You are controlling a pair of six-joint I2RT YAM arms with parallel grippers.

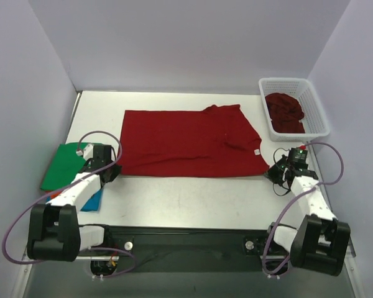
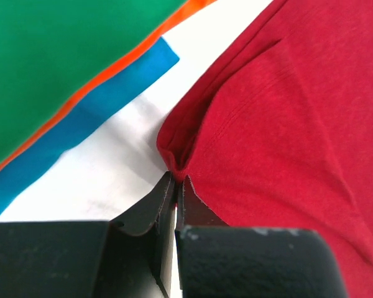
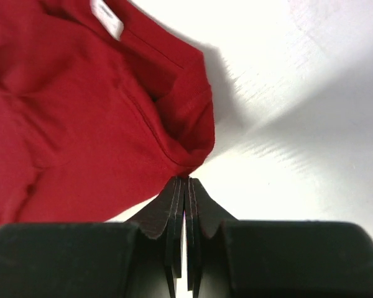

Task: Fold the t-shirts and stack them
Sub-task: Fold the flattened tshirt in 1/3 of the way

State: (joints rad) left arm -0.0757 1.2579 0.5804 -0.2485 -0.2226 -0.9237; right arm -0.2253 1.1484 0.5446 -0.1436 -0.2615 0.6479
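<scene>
Currently, the task stands partway through. One dark red t-shirt [image 1: 186,143] lies spread on the middle of the surface [image 1: 193,198], with its neck label [image 1: 257,151] toward the right side. It reads as flattened rather than fully folded (one sleeve shows at its far edge). The left tool [image 1: 114,169] is clenched on the shirt's near left corner, where the cloth bunches between the closed jaws. The right tool [image 1: 275,169] is likewise clenched, its tips pinching the near right corner close to the label. To the left of the spread shirt, a green t-shirt [image 1: 62,164] lies flat over an orange t-shirt [image 2: 112,71] and a blue t-shirt [image 1: 94,200]. Judged from their layered edges, these form the finished stack. A crumpled t-shirt [image 1: 285,112], also dark red, sits in the white basket [image 1: 317,108] at the far right, not yet folded. Remaining work, as judged: fold the gripped shirt, place it on the stack, then process the basket item.
</scene>
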